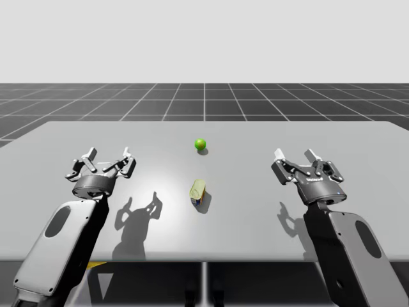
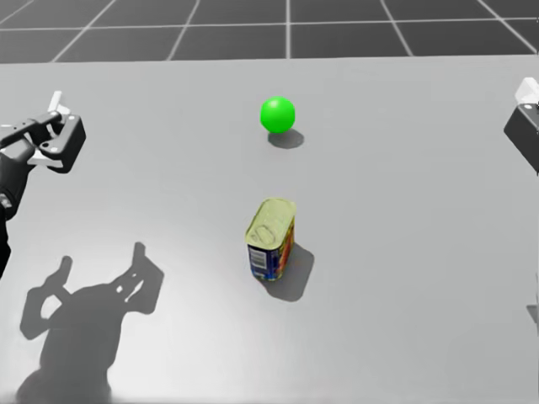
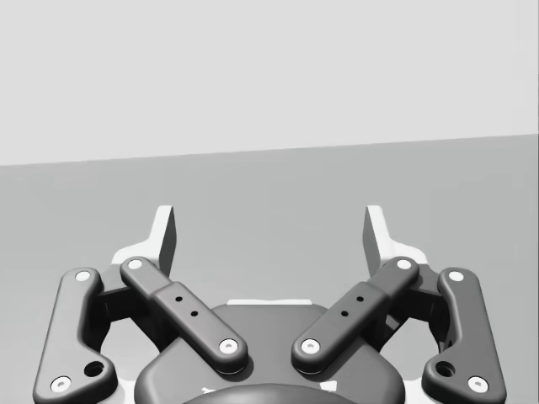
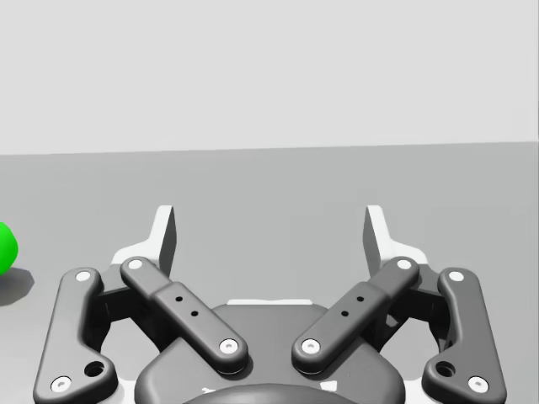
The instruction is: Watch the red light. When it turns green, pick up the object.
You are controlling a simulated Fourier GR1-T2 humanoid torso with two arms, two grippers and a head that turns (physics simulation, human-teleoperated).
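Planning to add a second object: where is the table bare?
Bare patches lie between my left gripper and the blue rectangular can, and between that can and my right gripper. Only the middle is taken: the green ball behind the can, apart from it.

You have no text, number or sign here that can be read. The one printed surface is the side of the rectangular can [image 2: 271, 244] standing on the table [image 2: 421, 252]. It is wrapped in blue, yellow and red, but the print is too small to make out.
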